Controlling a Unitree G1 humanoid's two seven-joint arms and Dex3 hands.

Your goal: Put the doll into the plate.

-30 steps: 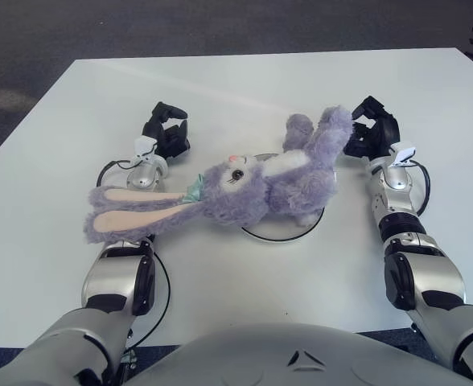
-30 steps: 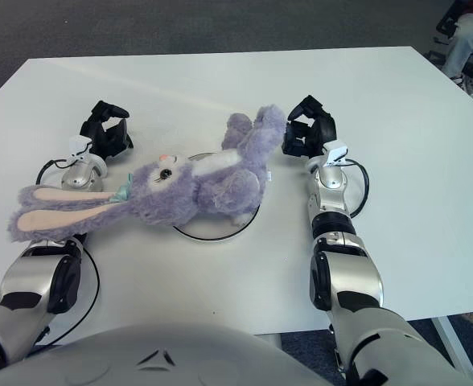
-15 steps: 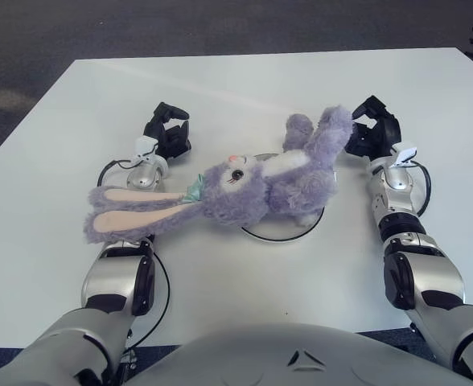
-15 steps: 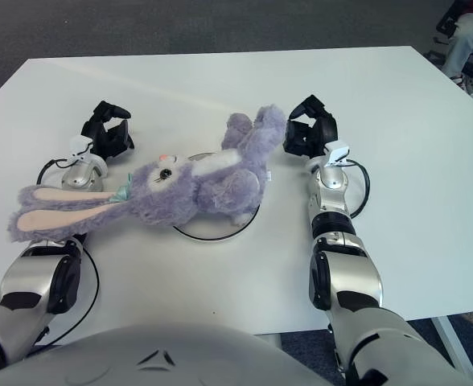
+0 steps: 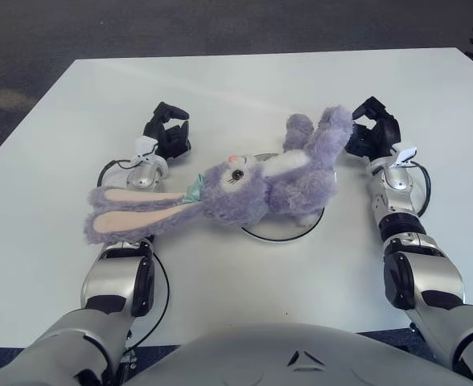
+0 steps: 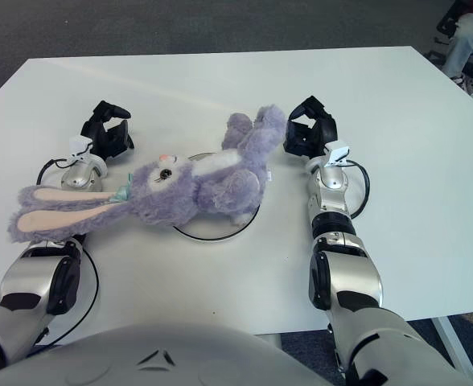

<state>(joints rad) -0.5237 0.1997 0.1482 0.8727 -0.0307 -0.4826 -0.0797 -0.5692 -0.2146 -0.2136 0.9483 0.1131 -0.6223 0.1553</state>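
Observation:
A purple plush rabbit doll (image 5: pixel 269 186) lies on its side across a round plate (image 5: pixel 278 239), of which only the dark rim shows at the front. Its body and head cover the plate. Its long ears (image 5: pixel 128 211) stretch left over my left forearm. My right hand (image 5: pixel 372 130) is just right of the doll's raised leg (image 5: pixel 331 133), fingers curled, holding nothing. My left hand (image 5: pixel 166 133) rests on the table, to the left of the doll's head and a little farther back, fingers relaxed and empty.
The white table (image 5: pixel 244 88) stretches wide behind the doll. Its front edge runs close to my body. Dark floor lies beyond the far edge. A person's leg (image 6: pixel 466 40) shows at the far right, off the table.
My right hand's fingers have stayed beside the doll's leg. The doll and my left hand have not moved.

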